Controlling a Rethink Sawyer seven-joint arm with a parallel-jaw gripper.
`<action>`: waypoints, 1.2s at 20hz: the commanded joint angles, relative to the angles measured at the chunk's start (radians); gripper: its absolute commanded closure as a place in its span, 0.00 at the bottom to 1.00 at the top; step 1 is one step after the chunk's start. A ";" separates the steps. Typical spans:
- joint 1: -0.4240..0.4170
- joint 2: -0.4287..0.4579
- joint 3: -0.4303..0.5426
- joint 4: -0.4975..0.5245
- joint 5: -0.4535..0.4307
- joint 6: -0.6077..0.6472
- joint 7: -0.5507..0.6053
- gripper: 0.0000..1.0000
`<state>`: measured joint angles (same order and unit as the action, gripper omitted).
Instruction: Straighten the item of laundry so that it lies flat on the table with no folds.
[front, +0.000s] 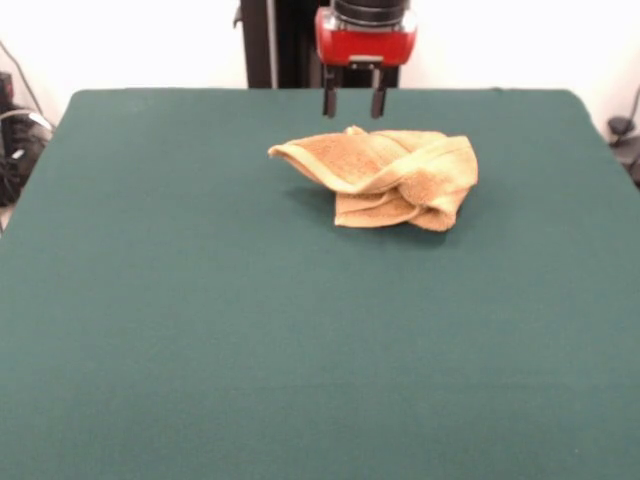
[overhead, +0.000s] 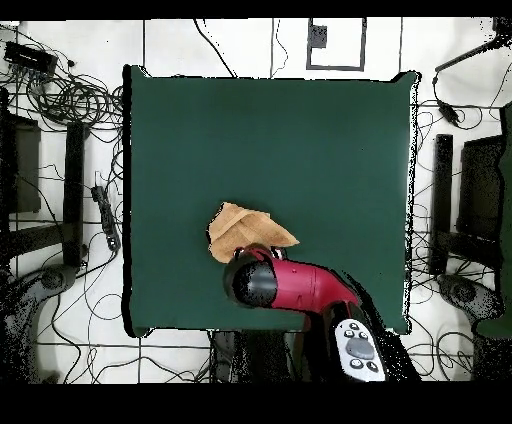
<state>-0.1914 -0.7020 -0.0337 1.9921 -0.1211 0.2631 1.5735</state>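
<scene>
Currently towel (front: 385, 178) bunched, folded over itself, several layers visible, lying on table (front: 200, 330) nearer robot-side edge than opposite one. Gripper (front: 354, 104) above towel's robot-side edge, fingers (front: 329, 100) apart, empty, not touching cloth. Red arm (overhead: 300, 285) overhangs robot-side edge.

Red-and-black arm (overhead: 300, 285) overhead, wrist vertical, jaws apart, empty.

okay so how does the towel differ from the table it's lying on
The towel is mustard-tan with a nubby terry surface; the table is plain dark green and smooth. The towel is small and takes up only a patch near the robot's side; the table is far larger. The towel is bunched into overlapping folds with one corner sticking out, while the table's cover lies flat. Both are cloth surfaces. The gripper hangs open just above the towel, not touching it.
</scene>
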 joint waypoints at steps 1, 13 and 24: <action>0.029 0.032 0.110 -0.097 0.026 0.123 0.092 0.00; 0.028 0.008 0.118 -0.112 0.014 0.170 0.072 0.00; -0.080 -0.064 0.280 -0.049 -0.050 0.252 -0.117 0.00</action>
<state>-0.2486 -0.7350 0.0518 1.9309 -0.1242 0.3787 1.5735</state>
